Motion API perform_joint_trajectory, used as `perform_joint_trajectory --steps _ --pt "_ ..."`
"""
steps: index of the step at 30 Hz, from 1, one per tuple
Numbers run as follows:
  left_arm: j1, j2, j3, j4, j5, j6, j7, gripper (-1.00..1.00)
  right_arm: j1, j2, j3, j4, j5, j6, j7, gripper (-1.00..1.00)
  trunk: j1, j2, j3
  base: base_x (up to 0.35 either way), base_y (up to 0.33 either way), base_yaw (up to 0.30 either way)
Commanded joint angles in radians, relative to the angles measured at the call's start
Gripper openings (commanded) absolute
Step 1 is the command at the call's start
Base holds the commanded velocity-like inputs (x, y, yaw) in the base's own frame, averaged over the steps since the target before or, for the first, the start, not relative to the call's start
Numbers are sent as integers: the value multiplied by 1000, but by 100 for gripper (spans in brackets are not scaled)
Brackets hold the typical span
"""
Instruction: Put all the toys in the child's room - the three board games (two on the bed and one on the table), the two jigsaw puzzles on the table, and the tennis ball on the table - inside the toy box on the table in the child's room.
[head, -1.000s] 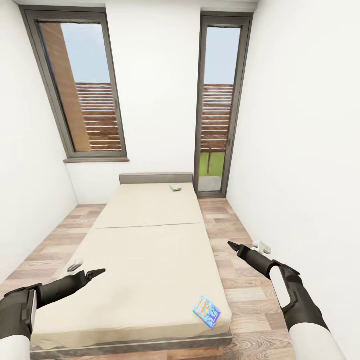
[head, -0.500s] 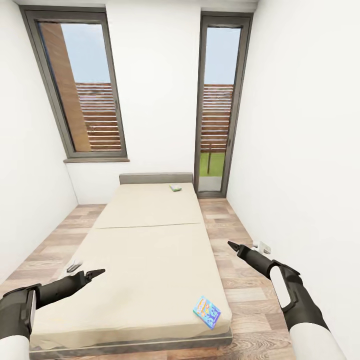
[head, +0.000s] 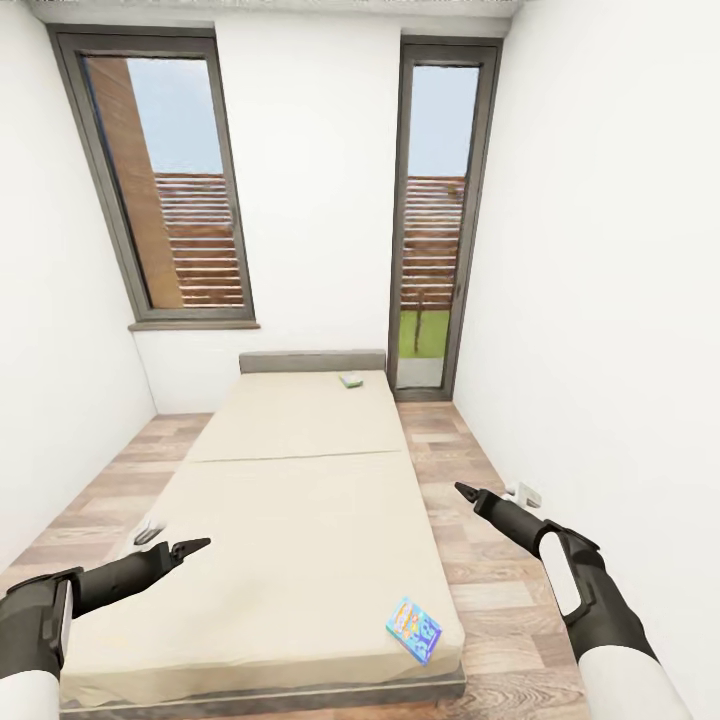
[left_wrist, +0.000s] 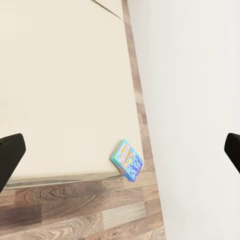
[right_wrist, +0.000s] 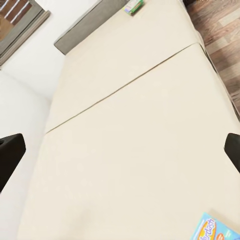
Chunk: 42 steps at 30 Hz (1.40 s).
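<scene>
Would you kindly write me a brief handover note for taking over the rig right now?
Left gripper and right gripper: both open and empty, held above the bed.
Blue-yellow board game lies at the bed's near right corner; the white-green board game lies at the far end by the headboard.
Done: neither game on the bed has been picked up.
Left: collect both games, then find the table and toy box, which are out of sight from here.
</scene>
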<state>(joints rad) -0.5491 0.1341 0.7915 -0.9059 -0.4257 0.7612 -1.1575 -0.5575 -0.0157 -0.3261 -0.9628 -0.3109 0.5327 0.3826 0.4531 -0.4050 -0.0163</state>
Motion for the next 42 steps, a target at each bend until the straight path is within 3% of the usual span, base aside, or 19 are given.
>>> perform_joint_trajectory --steps 1,19,27,37,42 --pt "-2 -1 4 -1 -10 7 -10 100 -1 0 -2 -1 -5 7 2 100 5 -9 -3 0 0 0" --pt "-2 4 4 -1 -9 8 -13 100 -1 -1 -3 -1 -5 5 2 100 74 -135 -47 0 0 0" --pt "-2 13 6 -12 -8 71 -16 100 -1 -4 -5 -1 -7 0 -7 100 104 -191 -72 0 0 0" --pt "-4 49 6 -19 -8 143 -20 100 -1 -1 -7 1 -8 0 -12 100 143 -261 -104 0 0 0" --pt "-5 68 3 -20 -9 163 -124 100 -1 2 -8 15 -9 3 -18 100 162 -296 -119 0 0 0"
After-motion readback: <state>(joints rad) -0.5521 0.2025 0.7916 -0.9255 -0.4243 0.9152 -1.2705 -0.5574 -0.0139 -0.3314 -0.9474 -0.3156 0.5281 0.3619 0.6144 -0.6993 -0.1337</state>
